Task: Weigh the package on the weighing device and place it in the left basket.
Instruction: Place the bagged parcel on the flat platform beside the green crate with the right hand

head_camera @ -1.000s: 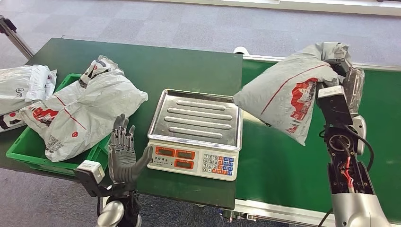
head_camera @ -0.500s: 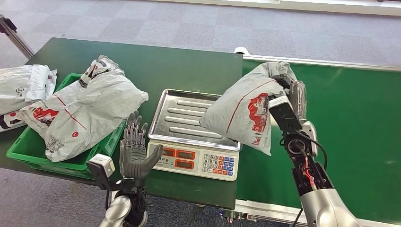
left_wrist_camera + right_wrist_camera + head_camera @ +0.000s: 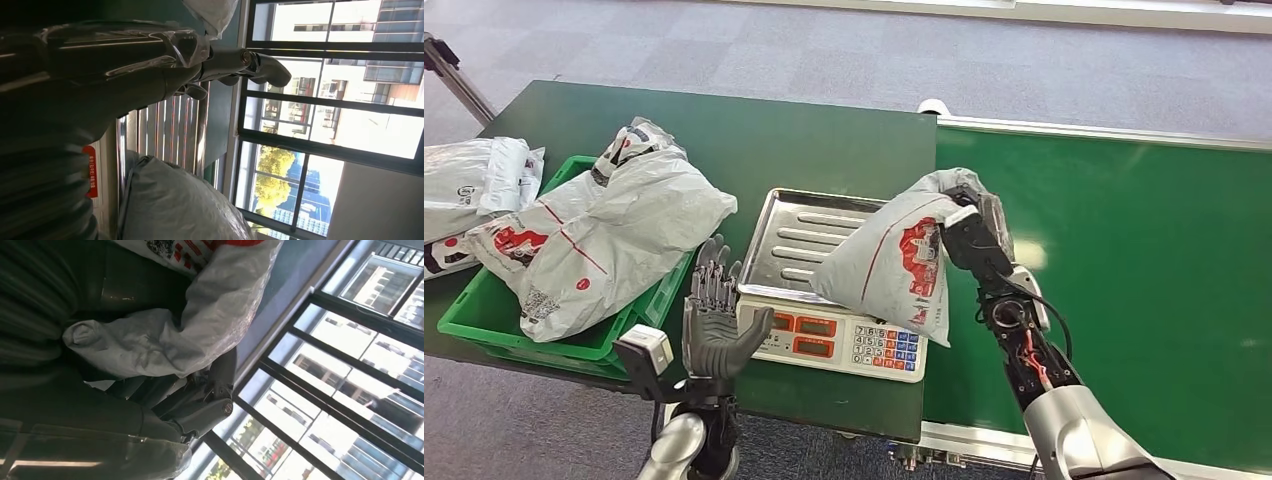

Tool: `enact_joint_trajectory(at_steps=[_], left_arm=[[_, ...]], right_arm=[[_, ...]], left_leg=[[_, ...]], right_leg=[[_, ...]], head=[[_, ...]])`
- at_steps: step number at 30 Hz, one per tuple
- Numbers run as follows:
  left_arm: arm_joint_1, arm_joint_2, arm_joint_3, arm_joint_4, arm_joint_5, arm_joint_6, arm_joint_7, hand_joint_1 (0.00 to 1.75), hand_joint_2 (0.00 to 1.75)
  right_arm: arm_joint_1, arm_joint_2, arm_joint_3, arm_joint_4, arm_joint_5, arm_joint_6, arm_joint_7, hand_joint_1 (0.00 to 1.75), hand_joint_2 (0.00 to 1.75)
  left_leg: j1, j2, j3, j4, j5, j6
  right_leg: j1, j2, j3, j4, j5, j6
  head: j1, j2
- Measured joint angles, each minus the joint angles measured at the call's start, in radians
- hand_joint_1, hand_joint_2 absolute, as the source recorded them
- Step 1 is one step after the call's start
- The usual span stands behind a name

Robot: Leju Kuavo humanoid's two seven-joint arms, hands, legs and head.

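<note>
The right robot hand (image 3: 969, 225) grips the package (image 3: 892, 262) by its top, over the scale (image 3: 809, 262) tray's right edge; weighing and basket (image 3: 484, 310) placement remain. The left robot hand (image 3: 712, 320) waits spread, holding nothing.

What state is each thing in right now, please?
Grey plastic mailer package: held over the scale's pan, contact unclear.
Steel-topped electronic scale: left of pan bare.
Green plastic basket: holds bagged parcels.
Right robot hand: grips the package's top.
Left robot hand: open, holding nothing.
</note>
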Motion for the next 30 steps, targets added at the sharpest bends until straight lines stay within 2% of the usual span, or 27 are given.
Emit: enact_joint_trajectory(at_steps=[7, 15, 22, 23, 26, 27, 30], left_arm=[[0.0, 0.0, -0.004, 0.002, 0.0, 0.0, 0.0, 0.0, 1.75], [0.0, 0.0, -0.019, 0.02, -0.001, -0.003, -0.001, 0.0, 1.75], [-0.002, 0.0, -0.022, 0.026, -0.008, -0.016, 0.003, 0.0, 1.75], [-0.003, 0.0, -0.022, 0.027, -0.009, -0.017, 0.004, 0.0, 1.75], [-0.004, 0.001, -0.022, 0.031, -0.008, -0.014, 0.004, 0.0, 1.75], [-0.004, 0.001, -0.022, 0.032, -0.008, -0.013, 0.004, 0.0, 1.75], [-0.004, 0.001, -0.022, 0.032, -0.007, -0.012, 0.004, 0.0, 1.75]], right_arm=[[-0.039, 0.039, 0.003, 0.099, 0.006, 0.017, 0.016, 1.75, 1.75], [-0.097, 0.054, 0.064, 0.174, 0.077, 0.164, 0.113, 1.75, 1.75], [-0.118, 0.054, 0.089, 0.199, 0.08, 0.216, 0.163, 1.75, 1.75], [-0.12, 0.054, 0.093, 0.202, 0.083, 0.223, 0.178, 1.45, 1.75], [-0.125, 0.054, 0.102, 0.208, 0.088, 0.231, 0.225, 0.14, 1.75], [-0.126, 0.054, 0.103, 0.209, 0.089, 0.231, 0.233, 0.0, 1.75], [-0.126, 0.054, 0.104, 0.21, 0.089, 0.231, 0.237, 0.0, 1.75]], left_leg=[[0.0, 0.0, 0.0, 0.0, 0.0, 0.0], [0.0, 0.0, 0.001, 0.0, 0.0, 0.0], [0.0, 0.001, 0.001, 0.0, 0.0, 0.0], [0.0, 0.001, 0.001, 0.0, 0.0, 0.0], [0.0, 0.001, 0.001, 0.0, 0.0, 0.0], [0.0, 0.001, 0.001, 0.0, 0.0, 0.0], [0.0, 0.001, 0.001, 0.0, 0.0, 0.0]], right_leg=[[0.0, 0.0, 0.0, 0.0, 0.0, 0.0], [0.0, 0.0, 0.0, 0.0, 0.0, 0.0], [0.0, 0.001, 0.0, 0.0, 0.0, 0.0], [0.0, 0.001, 0.0, 0.0, 0.0, 0.0], [0.0, 0.001, 0.0, 0.0, 0.0, 0.0], [0.0, 0.001, 0.0, 0.0, 0.0, 0.0], [0.0, 0.001, 0.0, 0.0, 0.0, 0.0]], head=[[0.0, 0.0], [0.0, 0.0], [0.0, 0.0], [0.0, 0.0], [0.0, 0.0], [0.0, 0.0], [0.0, 0.0]])
